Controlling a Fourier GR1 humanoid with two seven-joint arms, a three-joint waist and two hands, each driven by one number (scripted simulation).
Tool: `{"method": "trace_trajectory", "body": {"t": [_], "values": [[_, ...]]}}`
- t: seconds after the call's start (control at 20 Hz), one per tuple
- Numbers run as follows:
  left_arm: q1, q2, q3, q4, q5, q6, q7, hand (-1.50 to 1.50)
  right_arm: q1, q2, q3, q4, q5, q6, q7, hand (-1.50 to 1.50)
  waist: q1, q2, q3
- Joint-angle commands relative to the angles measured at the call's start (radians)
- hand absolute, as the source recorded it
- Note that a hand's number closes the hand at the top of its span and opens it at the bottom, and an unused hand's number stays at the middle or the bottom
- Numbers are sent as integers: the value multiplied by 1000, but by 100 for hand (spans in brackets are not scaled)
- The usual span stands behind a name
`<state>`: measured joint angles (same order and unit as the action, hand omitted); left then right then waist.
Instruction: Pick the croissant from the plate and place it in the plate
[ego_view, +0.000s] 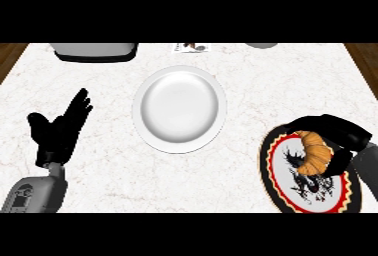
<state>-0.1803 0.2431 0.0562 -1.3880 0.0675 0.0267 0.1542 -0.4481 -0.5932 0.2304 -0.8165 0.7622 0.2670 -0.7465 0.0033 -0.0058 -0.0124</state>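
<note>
At the lower right of the marble counter (244, 65) lies a patterned plate (284, 187) with a black rim, a red and yellow band, and a dark figure on its white centre. The croissant (316, 152) sits over the upper part of this plate, golden brown and curved, with its long axis running roughly from the top of the view down toward the bottom, tilted slightly to the right at its lower end; its upper tip bends toward the left. The right hand (343, 135) comes in from the right edge and is curled round the croissant, black fingers wrapping over its top and along its right side. Whether the croissant touches the plate or is raised off it cannot be told. In the middle of the counter stands 1 plain white plate (179, 135), taller than wide in this view, with nothing on it, well apart from the patterned plate. The left hand (59, 131) rests at the left of the view, fingers straight and spread, pointing up and to the right, with the grey forearm below it. A grey appliance (94, 51) shows at the counter's far edge, upper left.
</note>
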Motion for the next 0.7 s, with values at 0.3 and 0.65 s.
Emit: {"method": "trace_trajectory", "body": {"t": [0.3, 0.65], "values": [[27, 6, 15, -37, -2, -29, 27, 0, 86, 59, -16, -114, 14, 17, -36, 150, -6, 4, 12], [17, -22, -10, -6, -33, -3, 11, 0, 4, 392, 4, -165, 48, -63, 348, 150, 21, -3, 7]]}}
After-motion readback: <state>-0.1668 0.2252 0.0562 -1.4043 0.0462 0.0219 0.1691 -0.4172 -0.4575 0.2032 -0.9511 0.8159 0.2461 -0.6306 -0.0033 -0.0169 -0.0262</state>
